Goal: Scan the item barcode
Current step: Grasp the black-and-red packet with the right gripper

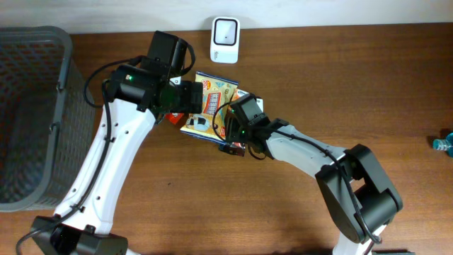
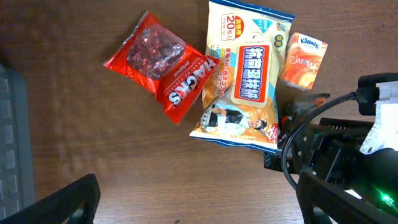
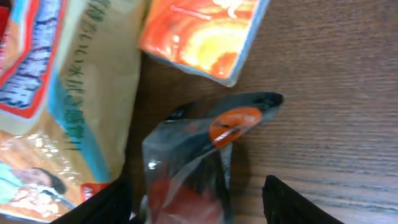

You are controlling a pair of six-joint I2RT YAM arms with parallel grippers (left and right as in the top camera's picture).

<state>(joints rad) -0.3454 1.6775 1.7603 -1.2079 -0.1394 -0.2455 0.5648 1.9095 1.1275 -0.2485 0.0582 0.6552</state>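
Here, left tool (image 2: 199,205) wide open and empty above yellow wipes pack (image 2: 245,81) near bench (image 1: 396,85) far edge, right tool (image 3: 196,186) half-spread astride dark packet (image 3: 186,143), grip unclear, open wood toward near edge.

Packet cluster (image 2: 245,81); open tabletop (image 1: 368,85) rightward

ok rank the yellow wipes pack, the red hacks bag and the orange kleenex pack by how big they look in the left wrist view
1. yellow wipes pack, clearly largest
2. red Hacks bag
3. orange Kleenex pack, smallest

No two look close enough in size to tie.
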